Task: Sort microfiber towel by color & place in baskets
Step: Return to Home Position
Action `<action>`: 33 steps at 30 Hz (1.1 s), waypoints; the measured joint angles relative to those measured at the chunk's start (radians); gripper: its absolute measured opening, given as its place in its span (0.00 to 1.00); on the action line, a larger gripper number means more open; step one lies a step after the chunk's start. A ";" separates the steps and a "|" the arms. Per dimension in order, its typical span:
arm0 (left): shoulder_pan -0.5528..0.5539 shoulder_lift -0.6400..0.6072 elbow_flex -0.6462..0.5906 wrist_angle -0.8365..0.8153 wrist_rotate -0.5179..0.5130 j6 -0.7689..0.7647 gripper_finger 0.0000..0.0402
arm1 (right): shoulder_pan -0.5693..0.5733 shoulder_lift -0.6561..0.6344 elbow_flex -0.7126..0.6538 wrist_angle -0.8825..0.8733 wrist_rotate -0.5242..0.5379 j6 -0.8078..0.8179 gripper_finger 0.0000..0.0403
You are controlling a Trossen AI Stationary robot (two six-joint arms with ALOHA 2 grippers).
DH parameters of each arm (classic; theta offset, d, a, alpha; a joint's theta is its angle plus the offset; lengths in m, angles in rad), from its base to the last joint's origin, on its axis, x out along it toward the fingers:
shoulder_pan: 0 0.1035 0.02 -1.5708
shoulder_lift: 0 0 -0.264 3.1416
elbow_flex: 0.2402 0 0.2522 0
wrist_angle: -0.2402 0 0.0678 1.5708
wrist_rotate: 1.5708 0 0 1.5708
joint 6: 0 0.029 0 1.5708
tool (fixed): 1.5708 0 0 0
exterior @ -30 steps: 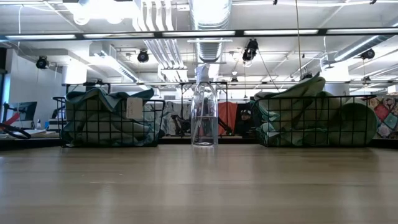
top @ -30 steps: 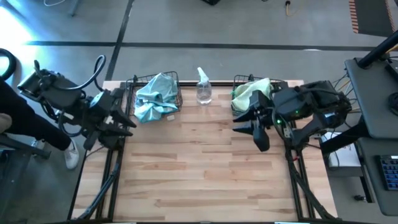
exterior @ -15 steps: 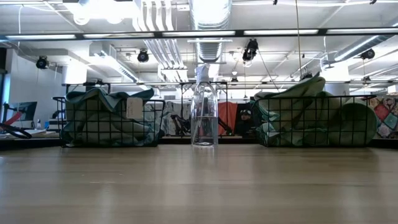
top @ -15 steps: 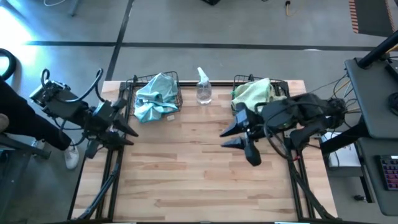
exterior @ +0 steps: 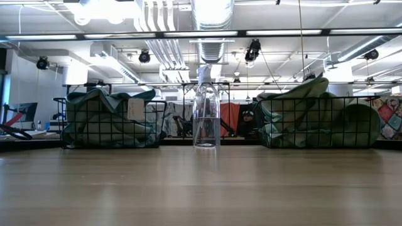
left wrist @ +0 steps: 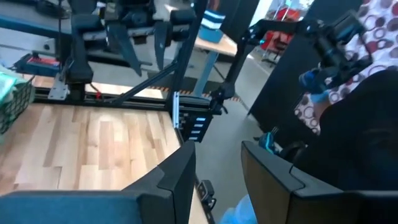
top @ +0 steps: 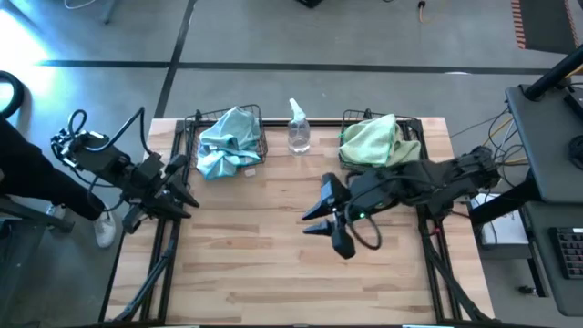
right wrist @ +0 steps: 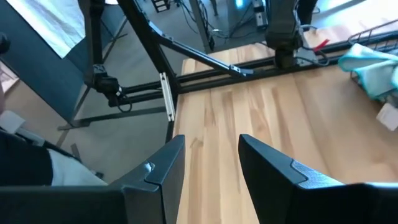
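Over the middle of the light wooden worktop [top: 264, 273], the right end effector [top: 311, 222] is hovering, fingers spread and holding nothing. The left end effector [top: 185, 189], likewise spread, is hanging at the worktop's left edge. Farther back, light blue microfiber towels [top: 226, 143] are lying in the left black wire-mesh basket [top: 261, 133] and pale yellow-green towels [top: 369, 141] in the right basket [top: 413, 127], with a clear spray bottle [top: 298, 130] standing between them.

Both the left gripper [top: 185, 193] and right gripper [top: 314, 223] hover, fingers [right wrist: 155, 180] parted.

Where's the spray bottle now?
In the high view, the spray bottle stands on the table, at its far edge, between the left basket of blue towels and the right basket of green towels.
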 joint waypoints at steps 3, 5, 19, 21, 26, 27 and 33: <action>0.000 -0.039 -0.072 0.065 0.006 0.000 0.28 | 0.000 -0.009 -0.073 0.086 -0.002 0.018 0.36; 0.000 -0.065 -0.122 0.108 0.026 -0.001 0.28 | 0.000 -0.012 -0.121 0.143 -0.018 0.029 0.36; 0.000 -0.207 -0.392 0.368 0.079 -0.022 0.28 | 0.006 -0.069 -0.508 0.568 -0.025 0.060 0.36; 0.000 -0.218 -0.424 0.411 0.081 -0.022 0.28 | 0.006 -0.091 -0.556 0.627 -0.025 0.061 0.36; 0.000 -0.257 -0.503 0.504 0.122 0.018 0.28 | 0.006 -0.149 -0.666 0.718 -0.025 0.060 0.36; 0.000 -0.270 -0.520 0.519 0.129 0.024 0.28 | 0.006 -0.162 -0.684 0.736 -0.025 0.060 0.36; 0.000 -0.359 -0.623 0.596 0.132 0.027 0.28 | 0.006 -0.267 -0.805 0.799 -0.025 0.058 0.36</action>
